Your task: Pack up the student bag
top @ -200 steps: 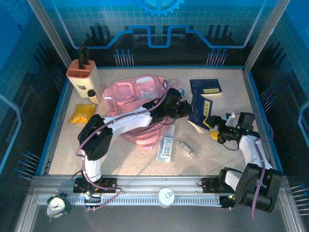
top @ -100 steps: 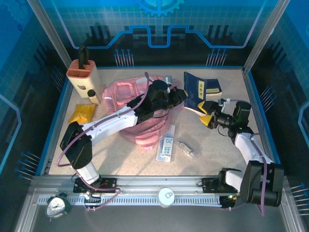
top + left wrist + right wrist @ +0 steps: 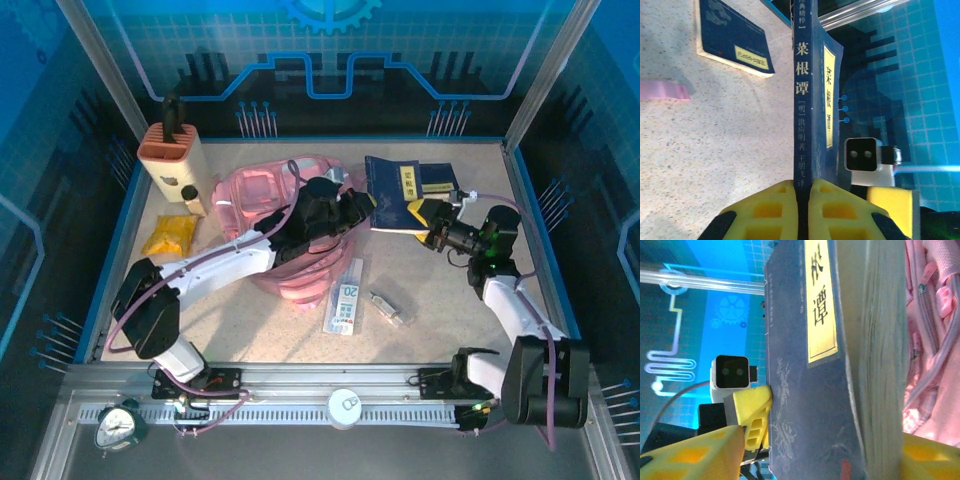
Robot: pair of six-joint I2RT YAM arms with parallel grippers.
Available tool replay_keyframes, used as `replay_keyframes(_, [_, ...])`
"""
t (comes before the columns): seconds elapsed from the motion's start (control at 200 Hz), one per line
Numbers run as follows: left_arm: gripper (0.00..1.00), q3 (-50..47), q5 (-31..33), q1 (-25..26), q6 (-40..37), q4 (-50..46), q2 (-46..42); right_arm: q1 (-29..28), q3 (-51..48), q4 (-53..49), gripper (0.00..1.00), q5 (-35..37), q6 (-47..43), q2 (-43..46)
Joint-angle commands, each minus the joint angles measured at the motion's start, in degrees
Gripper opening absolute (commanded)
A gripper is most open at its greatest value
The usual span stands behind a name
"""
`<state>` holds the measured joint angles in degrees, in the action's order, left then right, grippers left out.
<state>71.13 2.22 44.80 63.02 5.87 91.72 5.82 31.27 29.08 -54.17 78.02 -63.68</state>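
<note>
Just right of the student bag (image 3: 262,195), which lies on the table under your left arm, the left gripper (image 3: 802,190) is clenched on the spine of a dark blue book (image 3: 802,100). The right gripper (image 3: 825,435) straddles the same book with a gap showing on the cover side (no real bite, as far as I can judge). You look to be mid hand-over: next, seat the right pads squarely on front and back covers before the left lets go, then find the bag's opening, which I cannot make out.
</note>
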Motion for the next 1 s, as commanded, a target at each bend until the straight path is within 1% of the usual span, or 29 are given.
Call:
replay_keyframes(0.0, [0.00,-0.96,4.19,-0.13,-3.20,-0.85,-2.60,-0.73,2.63,-9.64,0.54,1.68,-7.15,2.75])
replay_keyframes(0.085, [0.00,-1.36,4.09,-0.06,-3.52,-0.90,-2.45,-0.81,3.40,-12.94,0.43,2.50,-9.60,3.12])
replay_keyframes(0.15, [0.00,-1.46,3.43,-0.13,-3.53,-0.91,-2.04,-0.89,3.45,-13.18,0.33,2.67,-9.86,2.91])
replay_keyframes(0.22, [0.00,-1.86,3.51,-0.01,-3.92,-0.98,-2.03,-0.99,3.48,-13.26,0.24,2.78,-10.24,2.68])
replay_keyframes(0.345, [0.00,-2.16,4.44,-0.06,-5.55,-3.17,-2.08,-1.20,4.68,-18.42,0.15,3.41,-13.68,2.95])
replay_keyframes(0.41, [0.00,-2.23,4.64,0.00,-6.18,-4.48,-2.24,-1.39,5.40,-20.65,0.13,3.53,-15.65,3.20])
replay_keyframes(0.445, [0.05,-2.41,4.49,0.09,-7.05,-4.78,-2.26,-1.40,5.83,-21.64,0.12,3.70,-16.51,3.42])
replay_keyframes(0.51, [0.23,-2.76,4.30,0.00,-9.58,-5.82,-2.79,-1.26,6.74,-25.00,0.11,4.35,-19.06,4.07])
replay_keyframes(0.58, [0.37,-2.92,5.44,0.00,-13.75,-9.05,-3.84,-1.31,8.17,-29.61,0.10,5.27,-22.64,4.84])
replay_keyframes(0.675, [0.49,-2.50,7.36,-0.44,-21.77,-15.39,-5.47,-1.18,9.78,-35.38,0.10,5.98,-26.62,5.74])
replay_keyframes(0.75, [0.55,-1.69,8.08,-1.06,-29.00,-21.17,-5.87,-0.93,10.63,-38.26,0.10,5.85,-28.68,6.35])
replay_keyframes(0.84, [0.59,-0.71,11.29,-1.66,-36.58,-28.14,-5.60,-0.64,11.23,-41.63,0.10,6.18,-31.00,7.06])
replay_keyframes(0.916, [0.61,0.21,13.55,-2.03,-40.68,-34.23,-5.00,-0.28,11.27,-43.33,0.10,6.02,-32.20,7.58])
replay_keyframes(0.996, [0.63,0.48,14.78,-2.04,-44.54,-37.83,-4.16,-0.11,11.45,-45.47,0.10,6.49,-33.77,8.04])
